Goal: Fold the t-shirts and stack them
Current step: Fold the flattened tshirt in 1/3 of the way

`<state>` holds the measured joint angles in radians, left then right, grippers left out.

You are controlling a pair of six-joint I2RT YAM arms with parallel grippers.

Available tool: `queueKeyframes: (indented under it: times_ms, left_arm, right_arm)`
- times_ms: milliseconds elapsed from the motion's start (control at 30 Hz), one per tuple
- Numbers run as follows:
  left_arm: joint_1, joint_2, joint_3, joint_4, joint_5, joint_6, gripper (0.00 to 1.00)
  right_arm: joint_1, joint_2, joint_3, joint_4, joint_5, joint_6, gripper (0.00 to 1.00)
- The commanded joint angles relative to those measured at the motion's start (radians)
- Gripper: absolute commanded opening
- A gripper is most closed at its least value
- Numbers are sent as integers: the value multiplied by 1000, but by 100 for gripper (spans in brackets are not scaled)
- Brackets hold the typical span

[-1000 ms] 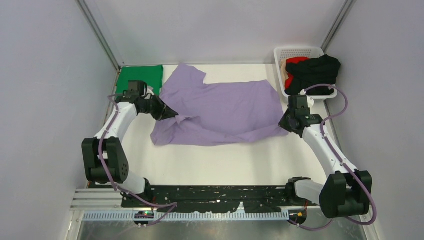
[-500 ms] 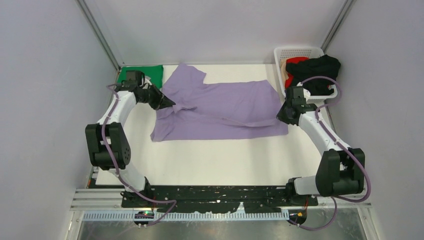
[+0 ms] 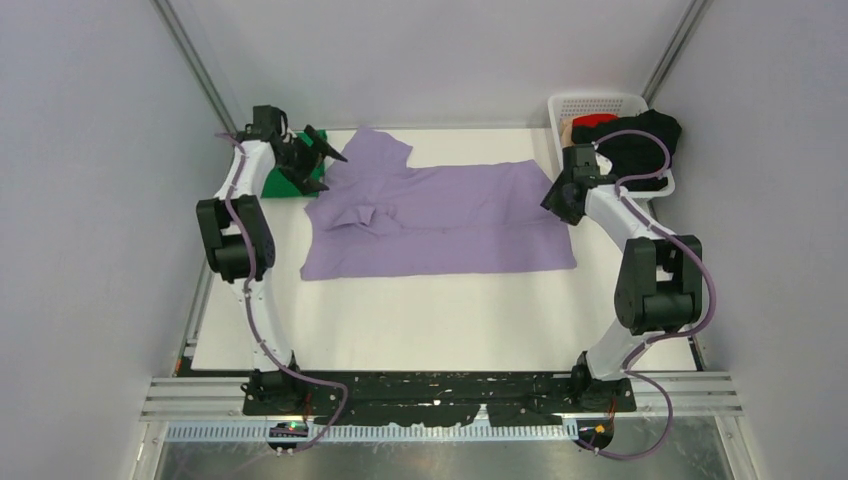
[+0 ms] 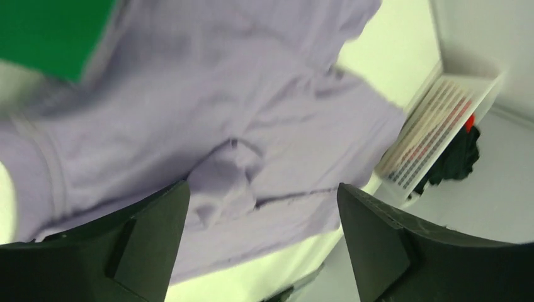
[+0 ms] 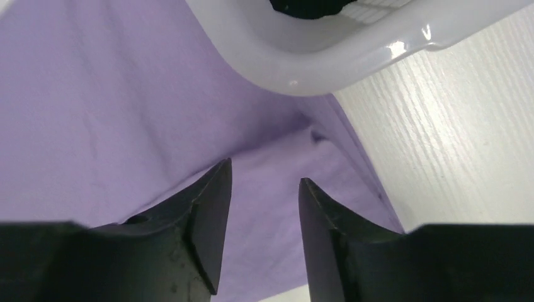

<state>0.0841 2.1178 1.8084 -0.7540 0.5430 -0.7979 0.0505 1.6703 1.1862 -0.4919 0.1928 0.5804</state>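
The left gripper (image 4: 262, 187) hangs wide open and empty over the bunched collar end of the purple shirt (image 3: 440, 220), next to the folded green shirt (image 3: 285, 185). The right gripper (image 5: 264, 173) is about half open and holds nothing, above the shirt's far right corner. Only the right wrist view shows that corner meeting the rim of the basket (image 5: 327, 72). The purple shirt lies spread on the white table (image 3: 430, 320) between pale walls (image 3: 100, 200). A black shirt (image 3: 640, 140) and a red shirt (image 3: 597, 120) fill the basket.

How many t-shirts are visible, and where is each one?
4. The purple shirt lies spread on the table, the green shirt at its far left corner, the black shirt and the red shirt in the basket, which may hide more.
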Motion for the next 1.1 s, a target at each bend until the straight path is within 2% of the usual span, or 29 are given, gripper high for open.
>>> queueKeyframes:
  times_ms: [0, 33, 67, 167, 333, 433, 600, 767, 900, 1067]
  left_arm:
    - [39, 45, 260, -120, -76, -5, 95]
    - [32, 19, 243, -110, -78, 9, 99]
    - [18, -22, 206, -93, -98, 25, 99]
    - [-33, -175, 24, -59, -150, 102, 100]
    - [-151, -348, -314, 43, -185, 186, 100]
    - [-205, -358, -456, 127, -168, 200, 100]
    - [-215, -255, -493, 167, -151, 196, 100]
    - [-216, -189, -518, 180, -118, 188, 100]
    - [-218, -233, -603, 185, -136, 194, 100]
    - [-247, -367, -813, 186, -188, 195, 100]
  right_arm:
    - [-3, -42, 77, 26, -22, 29, 64]
    - [-1, -55, 55, 27, -13, 24, 70]
    - [0, -86, 39, 26, 1, 19, 81]
    - [10, -147, -45, 16, 18, -9, 94]
    - [64, -252, -205, 83, -51, -83, 98]
    - [123, -240, -246, 139, -117, -118, 99]
    - [151, -92, -223, 226, -210, -137, 99]
    - [155, 9, -209, 206, -223, -110, 96]
    - [154, 0, -250, 120, -226, -103, 95]
    - [151, -92, -376, 27, -275, -122, 95]
